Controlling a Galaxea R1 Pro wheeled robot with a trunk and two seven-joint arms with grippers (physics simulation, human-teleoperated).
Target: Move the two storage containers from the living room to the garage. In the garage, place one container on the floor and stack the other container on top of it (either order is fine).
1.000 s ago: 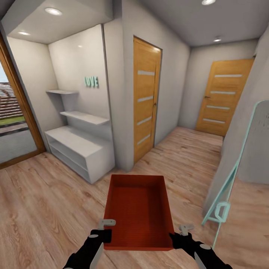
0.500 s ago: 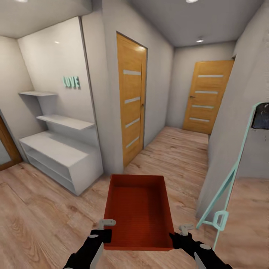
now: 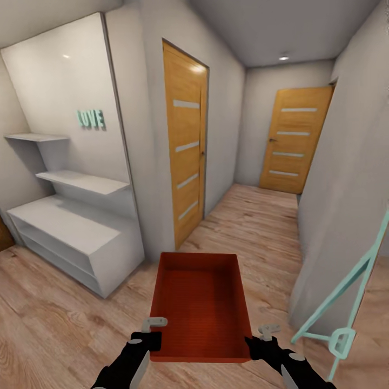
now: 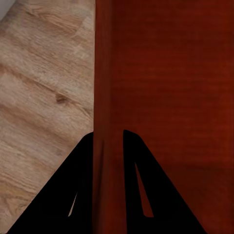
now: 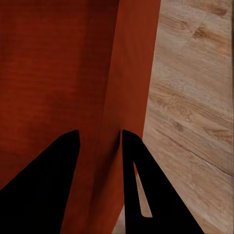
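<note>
Orange-red storage container (image 3: 200, 305) | side walls pinched between left fingers (image 4: 80, 180) | right fingers (image 5: 139, 180)

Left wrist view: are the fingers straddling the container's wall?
Yes, the left gripper has one finger outside and one inside the storage container, with its thin wall between them.

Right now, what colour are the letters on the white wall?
Pale teal, the LOVE letters, best in the head view.
</note>
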